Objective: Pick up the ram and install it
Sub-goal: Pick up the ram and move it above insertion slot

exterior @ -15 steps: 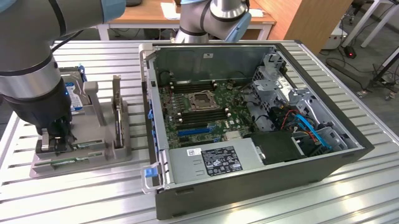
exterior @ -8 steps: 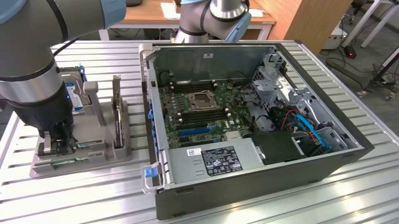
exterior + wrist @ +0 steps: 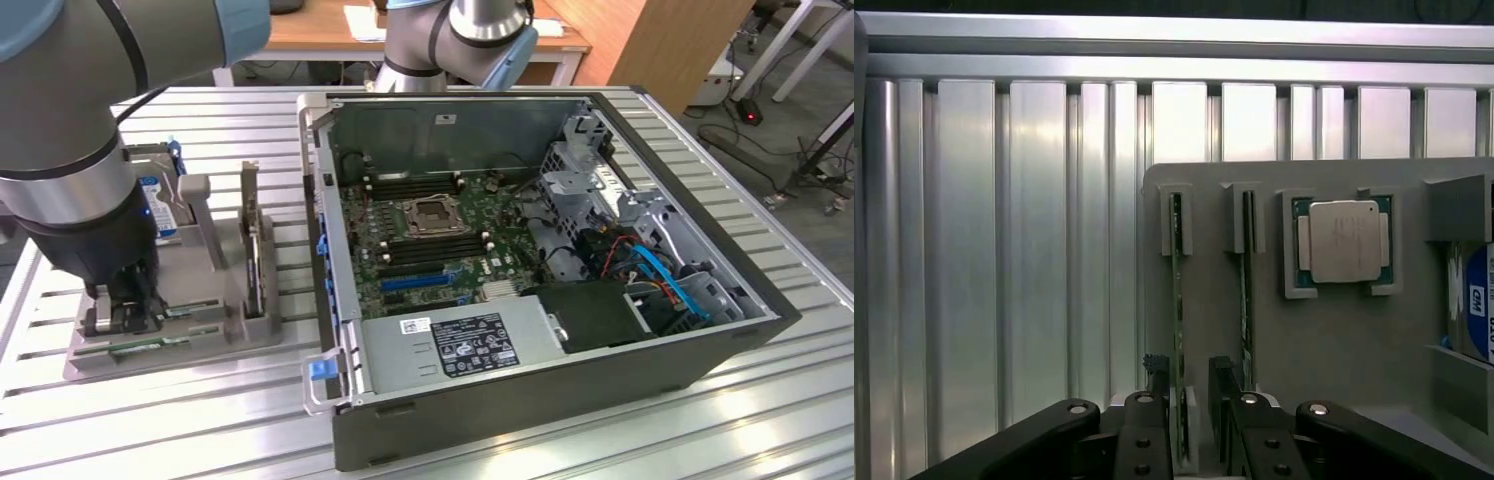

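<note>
Over the grey plastic parts holder (image 3: 1334, 345), the black two-fingered gripper (image 3: 1189, 388) stands part open astride the thin green ram stick (image 3: 1177, 290) (slotted on edge, presumably so its flat faces can be pinched).

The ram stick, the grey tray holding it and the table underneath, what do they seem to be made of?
Ram: a green circuit board seen edge-on, probably fibreglass laminate, with a dull finish.
Grey tray: likely plastic; it is matte, even grey, with raised slot walls.
Table: looks like aluminium, from its bright, brushed, ribbed slats that reflect the light.
</note>
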Controlling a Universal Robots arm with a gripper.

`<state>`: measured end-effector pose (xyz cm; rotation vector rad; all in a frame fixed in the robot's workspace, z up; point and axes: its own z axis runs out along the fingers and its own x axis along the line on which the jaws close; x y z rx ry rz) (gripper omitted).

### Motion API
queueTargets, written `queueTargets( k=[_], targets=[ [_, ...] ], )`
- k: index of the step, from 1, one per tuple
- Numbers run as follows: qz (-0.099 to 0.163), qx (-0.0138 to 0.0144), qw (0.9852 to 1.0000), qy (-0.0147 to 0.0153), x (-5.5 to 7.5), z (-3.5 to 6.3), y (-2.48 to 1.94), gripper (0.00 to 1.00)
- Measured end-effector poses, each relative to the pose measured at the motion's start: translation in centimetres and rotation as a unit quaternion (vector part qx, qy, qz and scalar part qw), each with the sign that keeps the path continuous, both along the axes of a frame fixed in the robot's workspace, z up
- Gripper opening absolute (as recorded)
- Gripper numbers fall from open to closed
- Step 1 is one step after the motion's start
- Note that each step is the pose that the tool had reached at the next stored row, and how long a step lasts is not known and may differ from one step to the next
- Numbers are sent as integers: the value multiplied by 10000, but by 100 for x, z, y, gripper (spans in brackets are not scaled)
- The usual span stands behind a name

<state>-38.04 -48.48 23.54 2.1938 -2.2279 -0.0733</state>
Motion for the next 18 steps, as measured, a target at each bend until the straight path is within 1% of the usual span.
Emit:
queueTargets(
  k=[6, 11, 18],
  targets=[
    [0, 0, 10000, 0, 0, -68, 0, 29],
    [7, 0, 10000, -1, 0, -86, 0, 29],
    [121, -1, 9999, 1, 0, -98, 0, 29]
  ],
)
